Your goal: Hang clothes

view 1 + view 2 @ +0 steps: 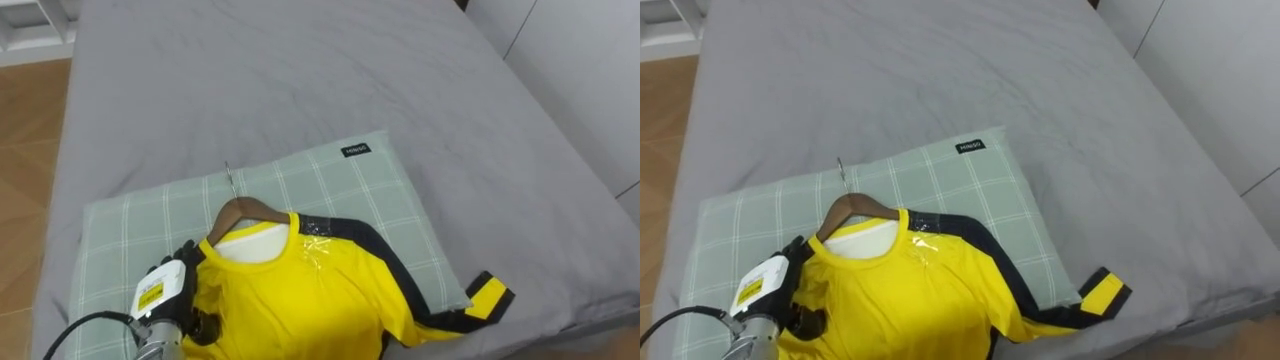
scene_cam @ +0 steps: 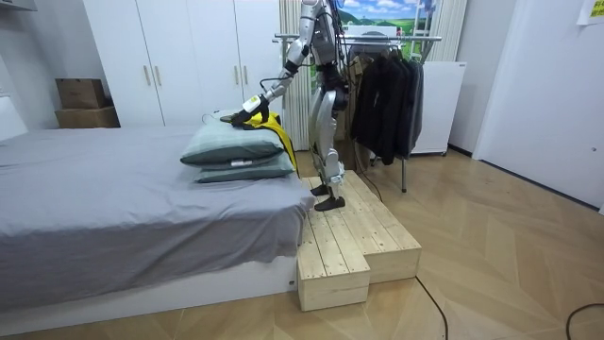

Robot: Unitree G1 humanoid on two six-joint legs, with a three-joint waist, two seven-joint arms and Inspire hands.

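The yellow shirt (image 1: 310, 290) lay on a wooden hanger (image 1: 245, 210), spread over a green checked pillow (image 1: 340, 190) at the near edge of the grey bed (image 1: 300, 80). The hanger's metal hook pointed toward 11 o'clock, clear of the collar. One dark-striped sleeve ran off toward 4 o'clock, and its yellow cuff rested on the bedcover just past the pillow's corner.

The left hand (image 1: 165, 285) sat at 7 o'clock of the collar, on the shirt's shoulder. Its back faced the camera and its dark fingers reached against the cloth beside the hanger's end. I could not tell whether they were clenched on the cloth or only resting there.

In the room view the robot stood upright on a wooden platform (image 2: 359, 236) beside the bed, with one arm stretched out to the stacked pillows. A clothes rack (image 2: 377, 40) hung with dark garments (image 2: 387, 94) stood just behind it.
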